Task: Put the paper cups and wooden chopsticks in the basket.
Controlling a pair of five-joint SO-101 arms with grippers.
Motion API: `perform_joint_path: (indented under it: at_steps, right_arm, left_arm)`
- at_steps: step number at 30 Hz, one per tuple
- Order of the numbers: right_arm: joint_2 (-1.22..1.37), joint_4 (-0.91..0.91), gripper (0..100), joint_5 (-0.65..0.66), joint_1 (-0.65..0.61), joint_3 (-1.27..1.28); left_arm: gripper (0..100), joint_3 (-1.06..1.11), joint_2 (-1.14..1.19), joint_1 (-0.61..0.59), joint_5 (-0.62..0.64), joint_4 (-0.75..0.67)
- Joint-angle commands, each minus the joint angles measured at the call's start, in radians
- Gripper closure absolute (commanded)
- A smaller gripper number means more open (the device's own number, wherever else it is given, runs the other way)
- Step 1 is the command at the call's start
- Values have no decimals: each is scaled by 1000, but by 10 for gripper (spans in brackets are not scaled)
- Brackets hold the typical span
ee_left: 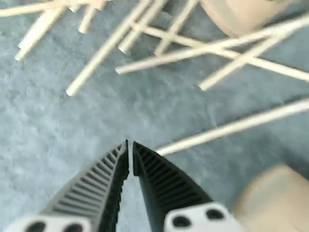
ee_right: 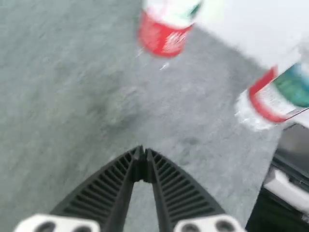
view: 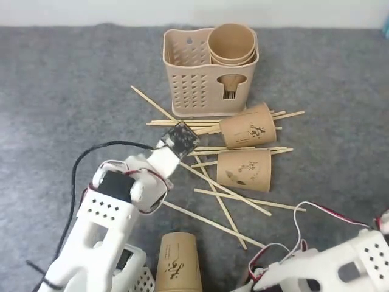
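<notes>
My left claw [ee_left: 129,144] hung just under its camera, its two ribbed fingers pressed together with nothing between them, tips low over the grey mat [ee_left: 53,140]. One chopstick [ee_left: 227,128] lay just beside the tips, and more crossed in a loose heap beyond it. From above, the scattered chopsticks [view: 231,193] spread between my arm and the basket [view: 200,97], which stood upright at the far side with stacked cups [view: 231,42] already in one end. Two paper cups lay on their sides across the sticks, one [view: 248,126] just before the basket and one [view: 244,171] a little nearer. A third cup [view: 179,264] lay close to my base. My right claw [ee_right: 143,150] was likewise closed and empty over bare mat, well apart from the work.

I judged the step to be picking up a single stick. To do it well I had to part the fingers first and straddle one stick crosswise near its middle, clear of any crossing. Then I had to press down to the mat before closing, or the stick would roll aside or drag its neighbours along.
</notes>
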Motion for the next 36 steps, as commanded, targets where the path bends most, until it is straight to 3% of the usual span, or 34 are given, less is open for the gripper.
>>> perform_joint_path:
  at_steps: [1, 6, 9, 11, 18, 25, 31, 36]
  right_arm:
    - [-13, 119, 972, 48, -65, -78]
    - [-13, 401, 971, 288, -292, -89]
    - [-13, 582, 970, 367, -476, -87]
    - [-13, 631, 968, 351, -559, -101]
    - [-13, 634, 827, 270, -665, -166]
    - [1, 568, 825, 3, -924, -166]
    - [8, 490, 824, -103, -1171, -158]
    - [136, 414, 824, -157, -1225, -158]
  left_arm:
    - [927, -156, -32, 60, 29, 245]
    - [765, -196, -80, 81, 25, 338]
    - [730, -202, -164, 81, 11, 361]
    - [735, -200, -232, 57, 11, 362]
    - [735, -194, -334, -112, 12, 359]
    - [732, -214, -78, -87, 14, 359]
    - [702, -226, 55, -44, 12, 358]
    - [664, -226, 38, 46, 12, 361]
